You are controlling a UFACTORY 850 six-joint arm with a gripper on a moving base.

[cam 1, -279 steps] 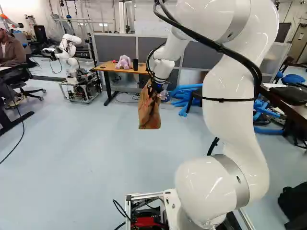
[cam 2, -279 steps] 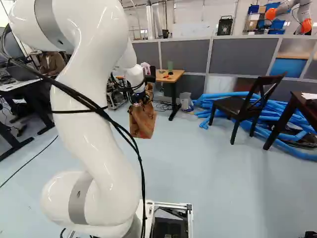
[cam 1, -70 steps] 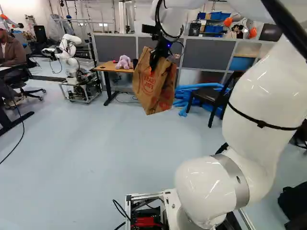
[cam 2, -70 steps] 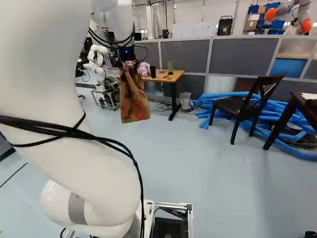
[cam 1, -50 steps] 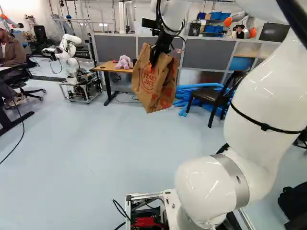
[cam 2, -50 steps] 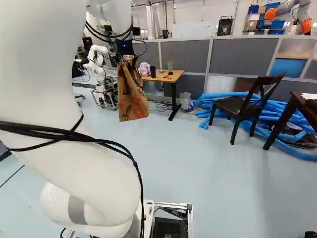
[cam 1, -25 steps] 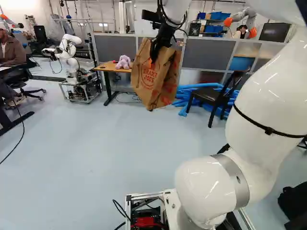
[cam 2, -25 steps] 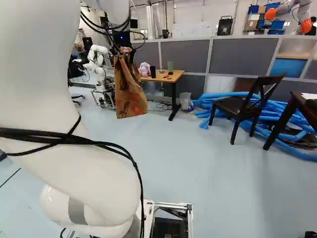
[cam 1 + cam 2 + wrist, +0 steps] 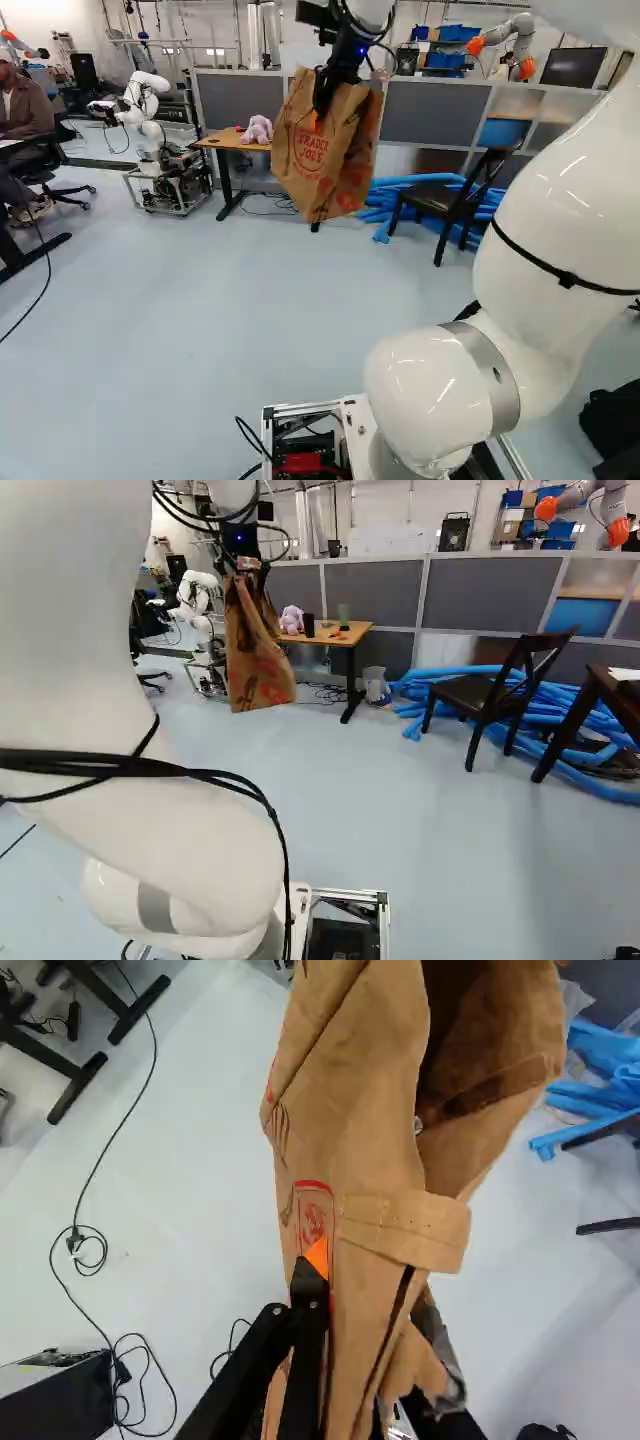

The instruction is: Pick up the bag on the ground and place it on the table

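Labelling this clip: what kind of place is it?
Probably a robotics lab: another robot arm on a wheeled frame, grey partitions, and a desk holding a plush toy.

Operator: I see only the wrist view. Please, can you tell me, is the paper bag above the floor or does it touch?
Observer: The bag hangs above the floor; a table foot shows below its bottom in the left base view.
Operator: Thank you. And where is the table?
Observer: The table stands beyond the bag.
Operator: Is something on top of it?
Observer: Yes, a stuffed toy sits beside a dark cup.
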